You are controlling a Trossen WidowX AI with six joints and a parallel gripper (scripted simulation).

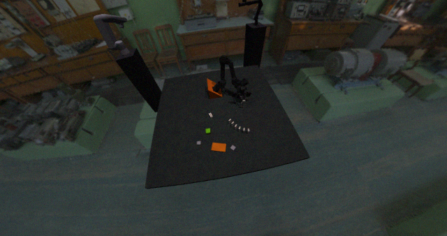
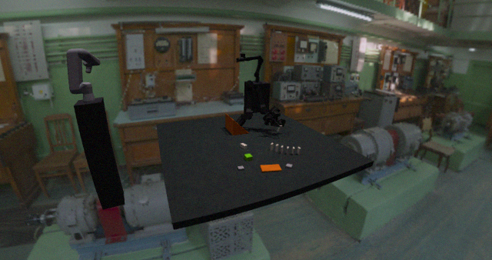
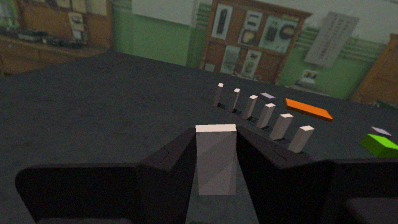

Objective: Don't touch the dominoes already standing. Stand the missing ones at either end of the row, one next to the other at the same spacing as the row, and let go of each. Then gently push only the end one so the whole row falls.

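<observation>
My gripper (image 1: 243,100) (image 2: 278,128) (image 3: 215,133) is shut on a pale domino (image 3: 216,165), which shows upright between the fingers in the wrist view. It is held above the table, on the arm's side of the row. Several pale dominoes stand in a curved, spaced row; the end one nearest the arm (image 1: 230,120) (image 2: 271,146) (image 3: 301,139) and the far end one (image 1: 248,130) (image 2: 299,151) (image 3: 218,95) are upright. A small white thing (image 1: 210,115) (image 2: 244,145) lies flat left of the row in the top and exterior views; whether it is one domino or two is too small to tell.
A green block (image 1: 207,130) (image 2: 248,156) (image 3: 380,145), an orange slab (image 1: 218,147) (image 2: 270,168) (image 3: 308,109) and two small pale squares (image 1: 198,142) (image 1: 233,147) lie on the black table (image 1: 181,166) (image 2: 215,198). An orange wedge (image 1: 212,90) (image 2: 234,126) stands beside the arm's base.
</observation>
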